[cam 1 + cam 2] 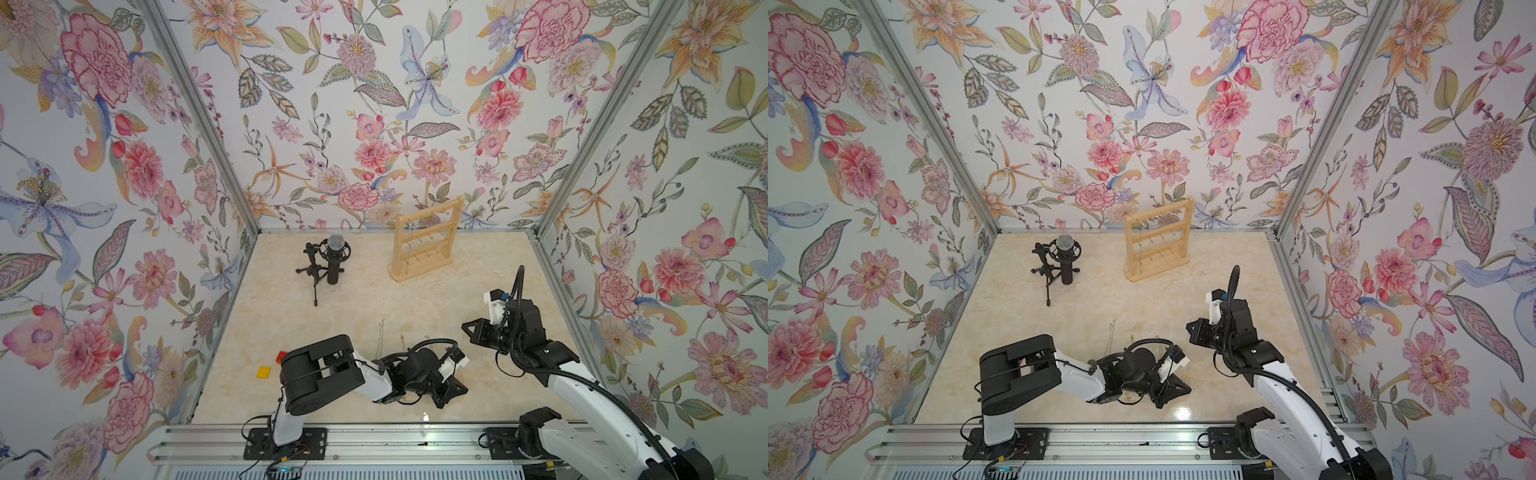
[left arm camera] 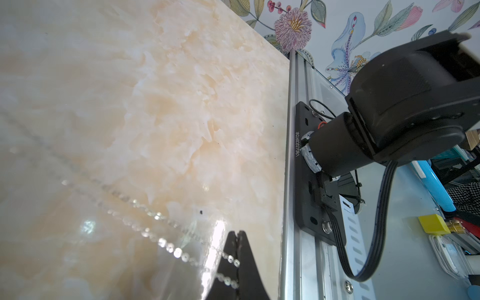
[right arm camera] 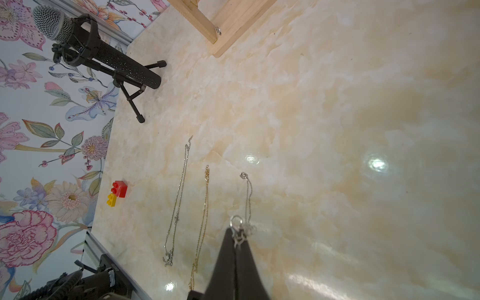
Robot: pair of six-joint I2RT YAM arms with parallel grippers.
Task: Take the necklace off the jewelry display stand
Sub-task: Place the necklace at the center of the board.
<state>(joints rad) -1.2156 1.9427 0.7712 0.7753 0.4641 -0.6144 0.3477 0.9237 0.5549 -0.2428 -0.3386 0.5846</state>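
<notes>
The jewelry display stand (image 1: 419, 268) (image 1: 1156, 268) stood upright at the far side of the worktop (image 1: 374, 299), right of centre. Its posts pointed straight up and its crossbars ran left to right, the right end turned a little farther back, so its hooked face looked toward the near side. A thin chain seemed to hang by its left post, though it was too fine to be sure. A black microphone (image 1: 334, 259) on a tripod stood to the left of the stand, well apart from it.

Three necklaces lay stretched on the worktop between the stand and the arms, side by side, each with its long axis running near to far: a silver necklace (image 3: 179, 202) on the left, a gold necklace (image 3: 204, 220) in the middle and a shorter silver necklace (image 3: 248, 200) on the right. A red brick (image 3: 120, 189) and a yellow brick (image 3: 111, 200) lay close together farther left.

The left end effector (image 1: 449, 392) (image 2: 237, 235) lay low by the near edge, its jaws pressed together on a shiny chain (image 2: 179, 252) whose two blurred strands ran into the seam between them. The right end effector (image 1: 467, 326) (image 3: 237, 231) pointed left, its jaws likewise pressed together, pinching a small silver ring (image 3: 236, 220) and clasp at the tips. Whether that ring belonged to the shorter silver necklace just beside it could not be told
</notes>
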